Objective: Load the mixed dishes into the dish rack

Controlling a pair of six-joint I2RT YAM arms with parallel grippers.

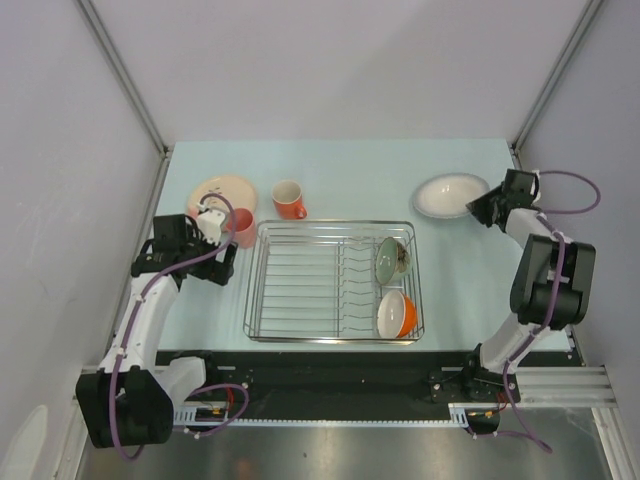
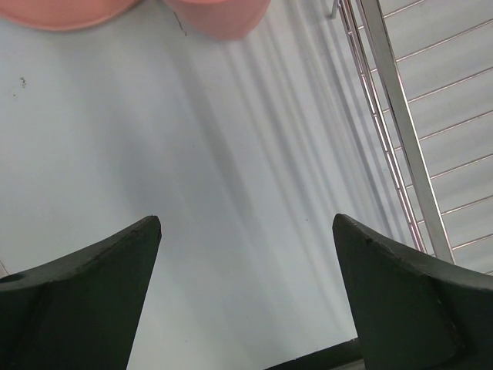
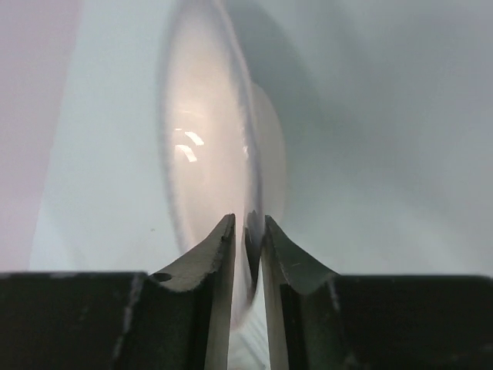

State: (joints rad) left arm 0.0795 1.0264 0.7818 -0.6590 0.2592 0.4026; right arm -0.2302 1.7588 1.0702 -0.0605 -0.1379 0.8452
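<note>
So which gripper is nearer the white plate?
Right. The right gripper is clamped on the rim of the white plate; the left gripper hangs open on the opposite side of the dish rack, beside the pink cup.

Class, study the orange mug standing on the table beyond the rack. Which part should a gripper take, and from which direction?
Its rim wall, from above: one finger inside, one outside, opposite the handle. The orange mug stands upright, mouth open upward, its handle jutting toward the dish rack, so the far wall is likely freest.

Rack (image 1: 300, 285) w/ grn bowl (image 1: 389, 257), orange bowl (image 1: 397, 314)
</note>
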